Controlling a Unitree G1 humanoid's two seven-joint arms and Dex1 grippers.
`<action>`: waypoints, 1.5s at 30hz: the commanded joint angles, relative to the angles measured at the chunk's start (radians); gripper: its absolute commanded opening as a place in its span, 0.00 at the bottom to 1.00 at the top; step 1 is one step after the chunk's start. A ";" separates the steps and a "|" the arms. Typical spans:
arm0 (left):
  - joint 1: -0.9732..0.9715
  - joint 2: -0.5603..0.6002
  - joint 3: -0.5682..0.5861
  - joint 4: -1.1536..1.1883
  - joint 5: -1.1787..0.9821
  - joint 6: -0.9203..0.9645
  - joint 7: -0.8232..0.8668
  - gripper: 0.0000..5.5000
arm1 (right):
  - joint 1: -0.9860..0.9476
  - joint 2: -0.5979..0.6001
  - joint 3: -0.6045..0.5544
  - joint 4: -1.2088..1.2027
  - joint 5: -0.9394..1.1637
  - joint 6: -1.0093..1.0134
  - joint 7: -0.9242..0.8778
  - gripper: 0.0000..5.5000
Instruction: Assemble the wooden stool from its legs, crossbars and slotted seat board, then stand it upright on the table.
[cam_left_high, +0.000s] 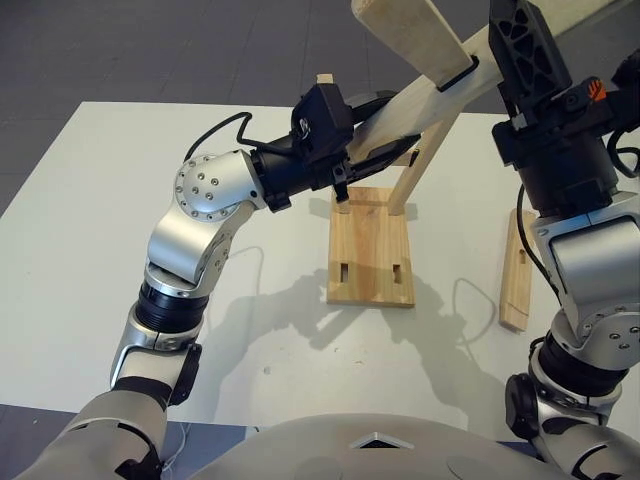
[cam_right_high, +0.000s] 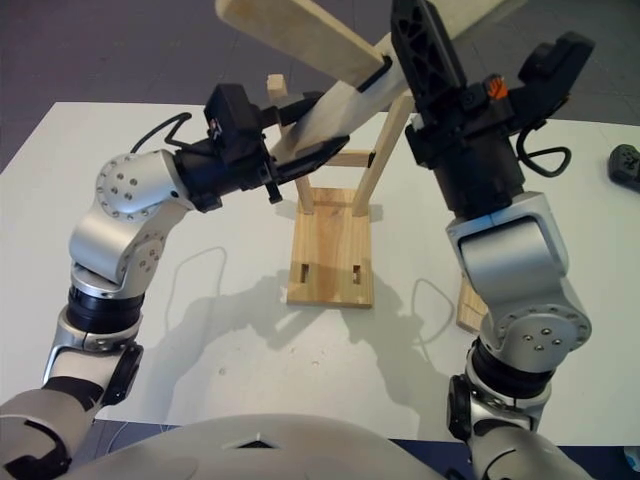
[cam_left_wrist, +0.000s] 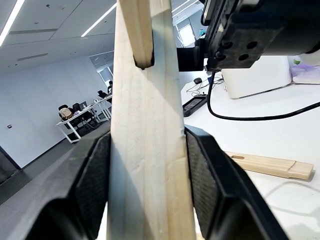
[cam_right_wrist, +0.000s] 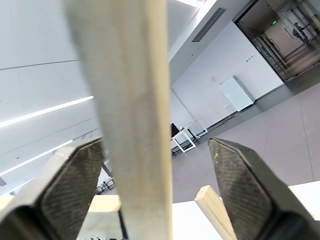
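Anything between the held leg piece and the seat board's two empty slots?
Nothing visible. Both empty slots lie bare; the fitted legs stand at the far end of the seat board, and a loose piece lies apart to its right.

A white table (cam_left_high: 120, 200) carries the slotted seat board (cam_left_high: 370, 250) and, to its right, a loose wooden piece (cam_left_high: 515, 285).

My left arm (cam_left_high: 190, 250) and right arm (cam_left_high: 590, 270) wear silver shells and black wrists; screws ring the left elbow (cam_left_high: 203, 192), a black cable (cam_left_high: 215, 128) loops, maybe an orange tag (cam_left_high: 596, 90).
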 joint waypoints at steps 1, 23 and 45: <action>0.009 0.013 -0.004 -0.006 0.027 -0.012 -0.006 0.37 | 0.005 -0.011 0.003 -0.014 -0.015 -0.025 -0.019 0.53; 0.038 0.012 0.008 0.010 0.033 0.017 -0.001 0.46 | 0.036 -0.028 -0.003 -0.018 -0.027 -0.120 -0.108 0.19; -0.182 -0.037 0.483 0.200 -0.385 0.329 0.435 0.98 | 0.638 -0.017 0.031 -0.165 -0.476 -0.037 -0.032 0.19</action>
